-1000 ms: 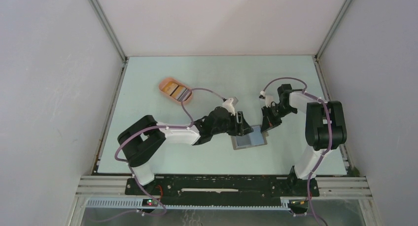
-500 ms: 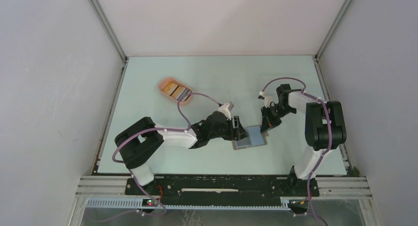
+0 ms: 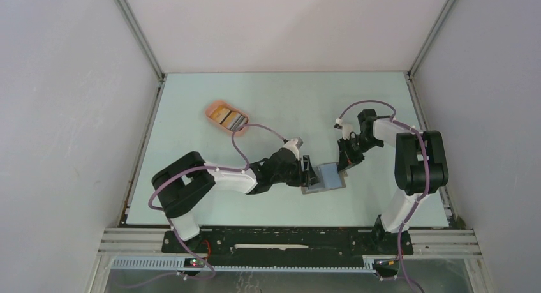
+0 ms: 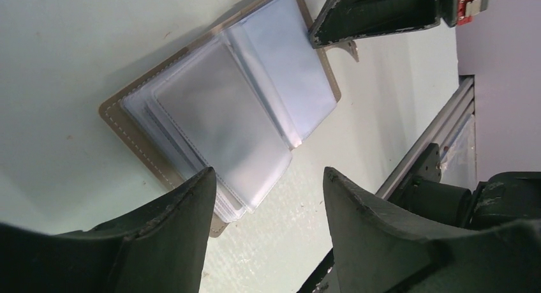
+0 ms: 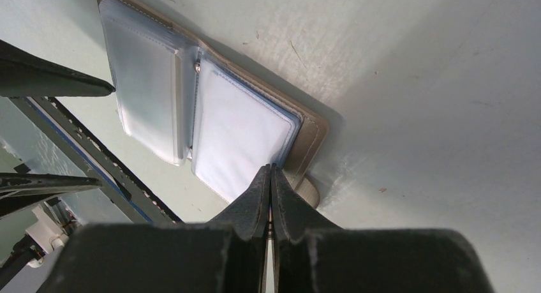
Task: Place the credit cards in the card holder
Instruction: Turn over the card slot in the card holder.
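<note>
The card holder [image 3: 326,176] lies open on the table, its clear sleeves showing in the left wrist view [image 4: 223,108] and the right wrist view [image 5: 236,133]. My left gripper [image 3: 309,173] hangs open at the holder's left edge, nothing between its fingers [image 4: 268,178]. My right gripper [image 3: 344,163] is shut, its tips [image 5: 270,169] on the holder's right edge beside the small tab [image 5: 307,192]; I cannot tell whether they pinch a sleeve. The credit cards [image 3: 230,119] lie in a peach-orange tray, far left of both grippers.
The peach-orange oval tray [image 3: 214,108] sits at the back left of the table. A metal rail [image 3: 287,232] runs along the near edge by the arm bases. Grey walls close in the table on three sides.
My left gripper has moved nearer and lower, down to the holder's left edge, and its jaws have widened a little. The right gripper and the holder have stayed put.
</note>
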You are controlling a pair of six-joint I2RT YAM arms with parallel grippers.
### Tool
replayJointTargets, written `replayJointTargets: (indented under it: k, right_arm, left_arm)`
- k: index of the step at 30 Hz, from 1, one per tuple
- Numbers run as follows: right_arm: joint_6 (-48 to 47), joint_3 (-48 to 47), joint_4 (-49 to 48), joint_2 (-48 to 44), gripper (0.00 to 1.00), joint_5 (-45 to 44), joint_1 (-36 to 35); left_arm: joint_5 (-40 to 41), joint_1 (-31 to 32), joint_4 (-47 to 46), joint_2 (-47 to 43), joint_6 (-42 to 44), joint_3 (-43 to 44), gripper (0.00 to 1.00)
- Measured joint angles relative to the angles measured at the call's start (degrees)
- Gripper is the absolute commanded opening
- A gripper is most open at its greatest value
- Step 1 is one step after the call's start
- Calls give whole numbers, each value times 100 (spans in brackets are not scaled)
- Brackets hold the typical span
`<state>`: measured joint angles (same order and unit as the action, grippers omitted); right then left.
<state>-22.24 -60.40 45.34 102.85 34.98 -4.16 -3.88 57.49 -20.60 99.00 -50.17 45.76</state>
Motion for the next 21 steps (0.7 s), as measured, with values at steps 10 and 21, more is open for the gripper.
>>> replayJointTargets:
  k: [10,21]
  right_arm:
    - [0,0,2,0,8,0,0]
    - [-2,0,0,0,8,2,0]
  left_arm:
    - [74,90,109,50,-87,7,67]
    - [181,129,188,31,-81,7,66]
